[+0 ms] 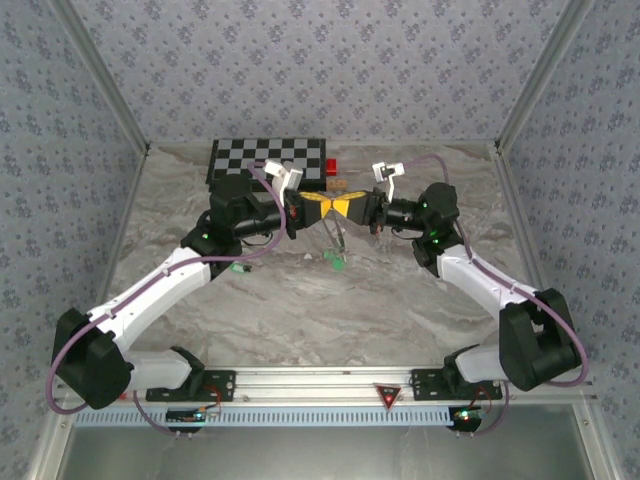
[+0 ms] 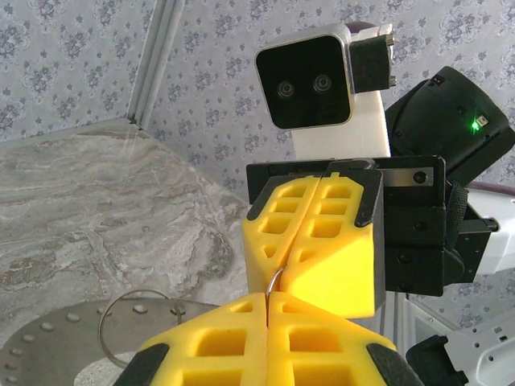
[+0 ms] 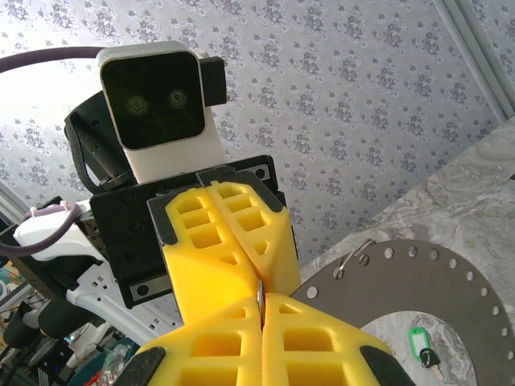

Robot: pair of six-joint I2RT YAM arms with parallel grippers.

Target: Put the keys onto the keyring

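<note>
Observe left gripper [image 2: 268, 305] and right gripper [image 3: 261, 304] clamped shut, tip against tip, on thin wire loop [image 2: 274, 281]. Locate keyring [image 3: 451, 281] below fingertips, offset sideways. Locate green key [image 3: 416, 341] lower still, seen through ring's opening.

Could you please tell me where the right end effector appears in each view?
Top external: right end effector at centre, yellow.
Left wrist: right end effector at centre, facing the lens.
Right wrist: right end effector at bottom centre, foreground.
Shared landmark: the left end effector, meeting it tip to tip, a thin wire pinched between both.
</note>
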